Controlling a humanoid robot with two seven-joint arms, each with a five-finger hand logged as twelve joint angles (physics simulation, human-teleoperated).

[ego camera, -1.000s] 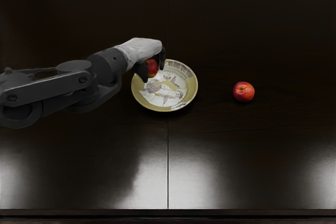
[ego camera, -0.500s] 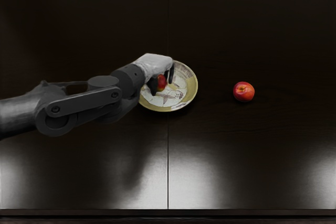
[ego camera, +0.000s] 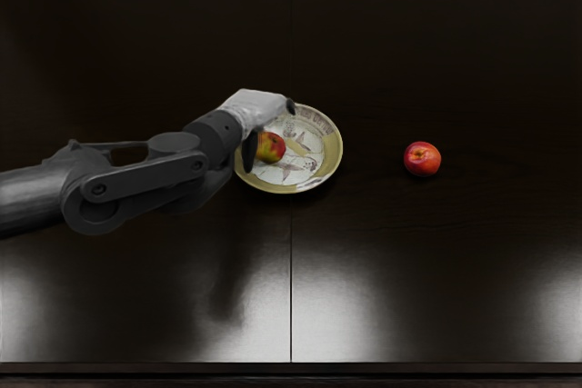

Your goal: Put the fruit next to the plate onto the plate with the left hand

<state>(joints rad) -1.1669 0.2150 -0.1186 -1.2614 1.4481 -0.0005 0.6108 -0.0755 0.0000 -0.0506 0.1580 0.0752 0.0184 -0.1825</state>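
In the head view I am seeing the left hand (ego camera: 262,115) hanging with fingers spread just above the fruit (ego camera: 270,146), which is lying on the plate (ego camera: 333,154), so I am planning on lifting straight up without nudging it.

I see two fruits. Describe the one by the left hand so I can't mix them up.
Find the gold-rimmed plate near the middle of the dark table. The red-and-yellow fruit is in its left part, just under the left hand. The other fruit, redder, lies alone on bare table to the plate's right.
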